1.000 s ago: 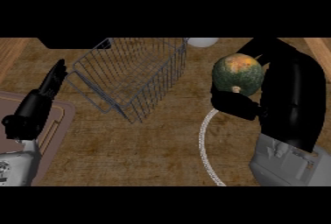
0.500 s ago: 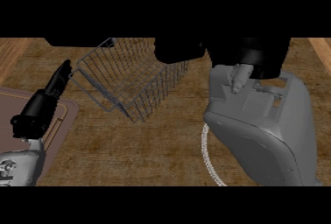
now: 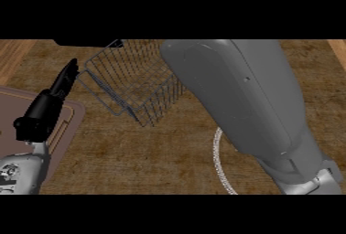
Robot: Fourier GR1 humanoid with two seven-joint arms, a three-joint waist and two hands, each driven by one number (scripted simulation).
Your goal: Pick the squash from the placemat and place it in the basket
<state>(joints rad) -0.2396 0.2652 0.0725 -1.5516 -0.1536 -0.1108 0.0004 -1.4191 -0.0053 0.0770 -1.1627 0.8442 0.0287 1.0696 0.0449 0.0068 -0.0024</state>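
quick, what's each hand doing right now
Left hand: open, black fingers straight, holding nothing, resting above the brown tray.
Right hand: out of view; only its grey forearm shows, beside the wire basket.

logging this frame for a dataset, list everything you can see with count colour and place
grey wire mesh basket: one, grey, upper middle of the counter, partly behind the right forearm
round placemat with a pale rim: one, only an arc of its rim shows, lower middle, beside the right forearm
brown rectangular tray: one, brown, left edge
wooden counter top: one, brown, under everything
squash: not visible
left robot hand: one, black, fingers straight, resting at left over the tray
grey right forearm: one, grey, crossing from lower right to top middle; its robot hand is out of view
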